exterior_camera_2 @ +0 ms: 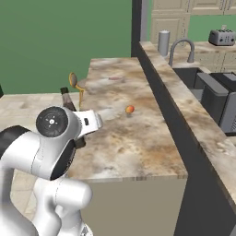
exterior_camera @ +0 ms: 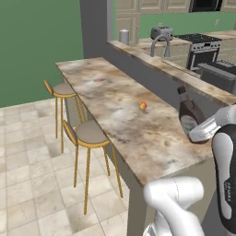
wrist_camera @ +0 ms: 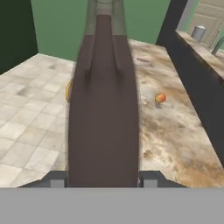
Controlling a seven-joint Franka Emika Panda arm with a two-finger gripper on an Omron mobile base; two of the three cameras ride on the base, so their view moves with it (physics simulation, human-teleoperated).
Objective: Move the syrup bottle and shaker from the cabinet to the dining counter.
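The syrup bottle (exterior_camera: 188, 112) is a dark brown squeeze bottle with a white label. It is tilted over the near end of the dining counter (exterior_camera: 115, 106), well away from the grey raised back wall. My gripper (exterior_camera: 199, 132) is shut on its lower body. In the hand view the syrup bottle (wrist_camera: 103, 109) rises between the two fingertips (wrist_camera: 57, 179). In the right base view its neck (exterior_camera_2: 67, 99) pokes up behind my arm. I cannot tell whether its base touches the stone top. The shaker is out of view.
A small orange ball (exterior_camera: 143, 105) and a reddish patch (exterior_camera: 99, 79) lie on the counter top. Two gold-legged stools (exterior_camera: 90, 133) stand along its left side. Behind the raised wall are a faucet (exterior_camera: 159, 44), a grey canister (exterior_camera: 123, 36), a toaster (exterior_camera: 162, 32) and beige cabinets (exterior_camera: 126, 18).
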